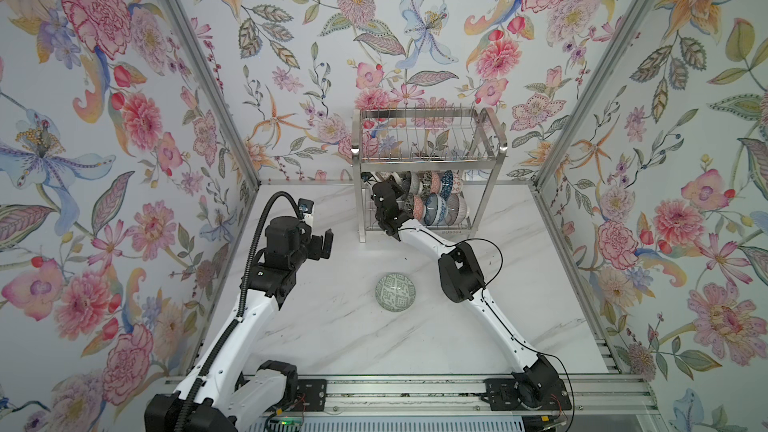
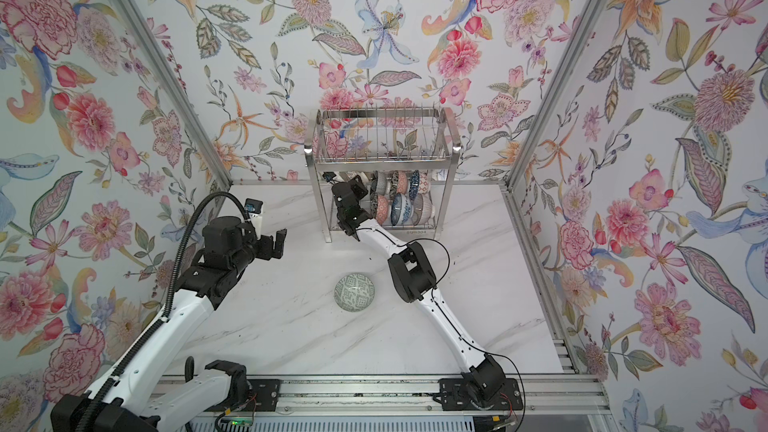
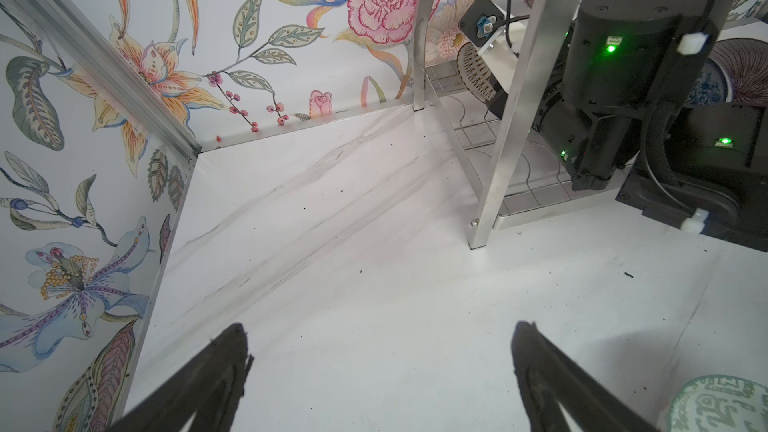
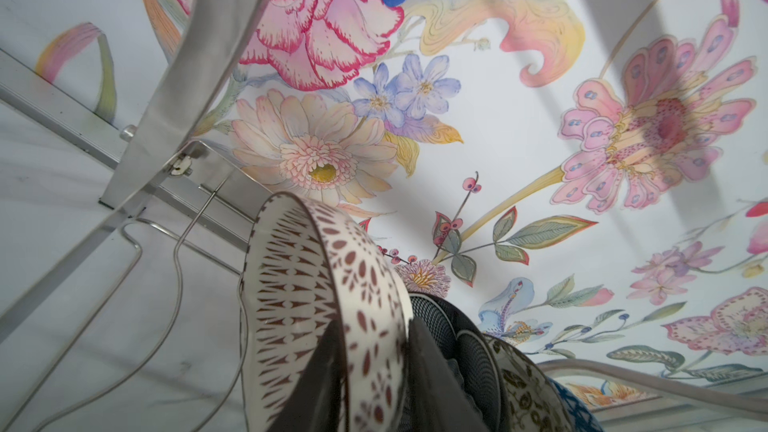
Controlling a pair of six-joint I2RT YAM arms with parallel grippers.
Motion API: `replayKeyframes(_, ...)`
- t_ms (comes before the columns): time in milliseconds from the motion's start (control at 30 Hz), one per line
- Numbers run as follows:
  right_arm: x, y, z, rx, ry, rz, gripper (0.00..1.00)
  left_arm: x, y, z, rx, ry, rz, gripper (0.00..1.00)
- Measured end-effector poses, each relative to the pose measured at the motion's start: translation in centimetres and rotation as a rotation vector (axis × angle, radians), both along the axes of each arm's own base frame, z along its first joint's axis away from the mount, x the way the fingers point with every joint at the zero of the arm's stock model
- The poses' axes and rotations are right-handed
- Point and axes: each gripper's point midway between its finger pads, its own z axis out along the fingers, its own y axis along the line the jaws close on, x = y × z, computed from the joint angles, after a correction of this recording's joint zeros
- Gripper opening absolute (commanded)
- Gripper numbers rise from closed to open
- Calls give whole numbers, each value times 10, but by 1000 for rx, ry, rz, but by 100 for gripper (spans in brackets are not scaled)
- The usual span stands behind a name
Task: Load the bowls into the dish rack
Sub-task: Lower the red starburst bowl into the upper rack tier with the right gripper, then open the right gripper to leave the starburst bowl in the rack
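Observation:
The dish rack [image 1: 502, 148] [image 2: 456, 147] stands at the back of the table. Several patterned bowls [image 1: 441, 197] [image 2: 405, 197] stand on edge in its lower tier; the upper tier holds none. My right gripper [image 4: 376, 322] reaches into that tier at its left end, opening around the wall of a white bowl with brown marks [image 4: 291, 284], which stands on edge beside a dark mesh-patterned bowl [image 4: 465, 334]. A green geometric bowl [image 1: 395, 290] [image 2: 355, 292] [image 3: 719, 405] sits upright mid-table. My left gripper [image 3: 380, 338] [image 1: 323, 243] hovers open and empty, left of the rack.
Floral walls close in the table on three sides, with metal posts [image 1: 199, 64] at the corners. The rack's front left leg [image 3: 498, 160] stands close to my right wrist. An aluminium rail [image 1: 415, 392] carrying both arm bases runs along the front edge.

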Motion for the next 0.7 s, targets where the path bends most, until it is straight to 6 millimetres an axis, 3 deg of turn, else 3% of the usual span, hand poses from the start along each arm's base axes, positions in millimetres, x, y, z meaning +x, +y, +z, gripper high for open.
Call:
replayKeyframes(367,-2,-1,-1,4,16,2,60,0,0,0,0,0,0,99)
replayKeyframes(567,-16,-5,8,29,59,39,99,0,0,0,0,0,0,99)
replayKeyframes(700,-28,-10,27,70,70,70,99,0,0,0,0,0,0,100)
